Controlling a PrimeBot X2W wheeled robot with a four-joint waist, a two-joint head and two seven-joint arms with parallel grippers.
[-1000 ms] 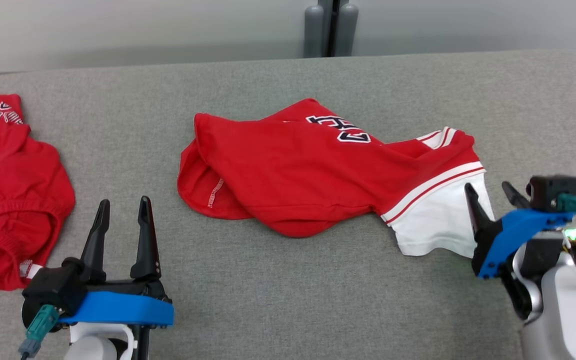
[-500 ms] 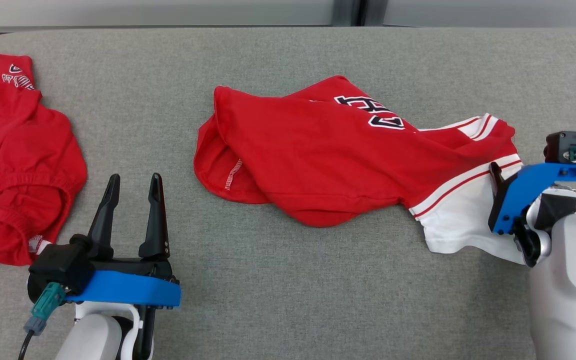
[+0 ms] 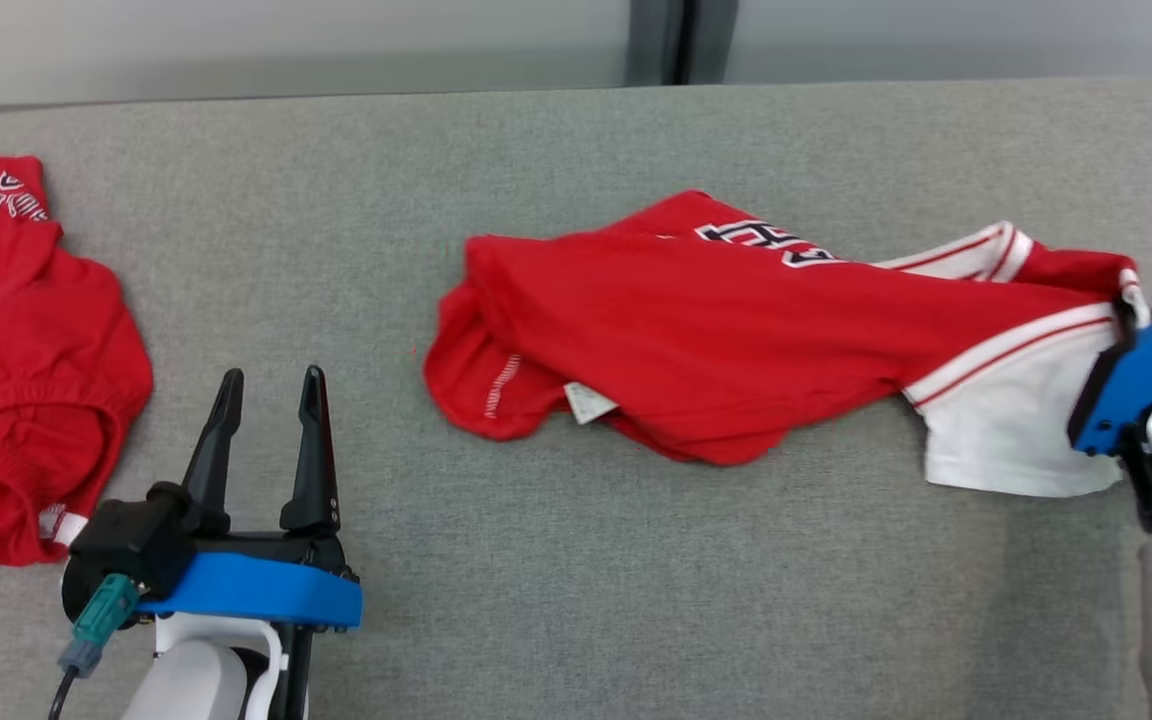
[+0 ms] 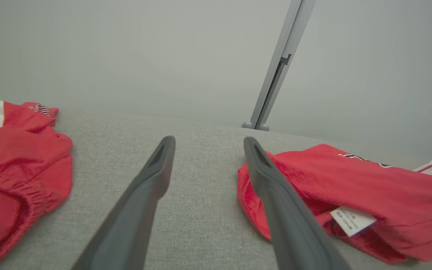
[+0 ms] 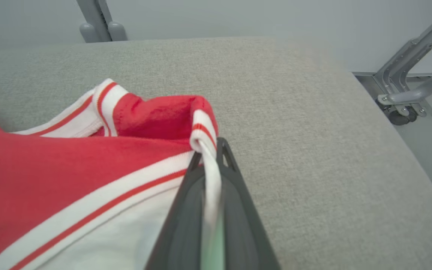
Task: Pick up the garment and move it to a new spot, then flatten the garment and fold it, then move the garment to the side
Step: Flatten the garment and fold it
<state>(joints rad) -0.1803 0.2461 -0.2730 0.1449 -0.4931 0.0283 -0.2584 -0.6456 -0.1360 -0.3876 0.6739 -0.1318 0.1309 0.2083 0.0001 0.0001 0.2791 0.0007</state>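
The garment (image 3: 736,330) is a red top with white striped trim and a white sleeve, lying stretched across the grey table (image 3: 576,580). My right gripper (image 3: 1129,318) is at the garment's right end, shut on its white-banded edge. In the right wrist view the trim (image 5: 205,150) runs pinched between the closed fingers of that gripper (image 5: 216,146), with the garment (image 5: 69,168) spreading to the left. My left gripper (image 3: 272,376) stands open at the lower left, holding nothing. Seen from the left wrist, the garment (image 4: 369,187) lies just right of the open left gripper (image 4: 206,140).
A second red garment (image 3: 26,340) lies bunched at the table's left end, also seen from the left wrist as a red heap (image 4: 13,168). The table's right edge (image 5: 388,112) drops to a wheeled metal frame (image 5: 403,108). A grey post (image 3: 661,40) stands behind.
My right gripper has shut on the garment's white-trimmed edge and drawn it to the right, stretching it out; a white label now shows. The head camera has shifted. The left gripper stays open.
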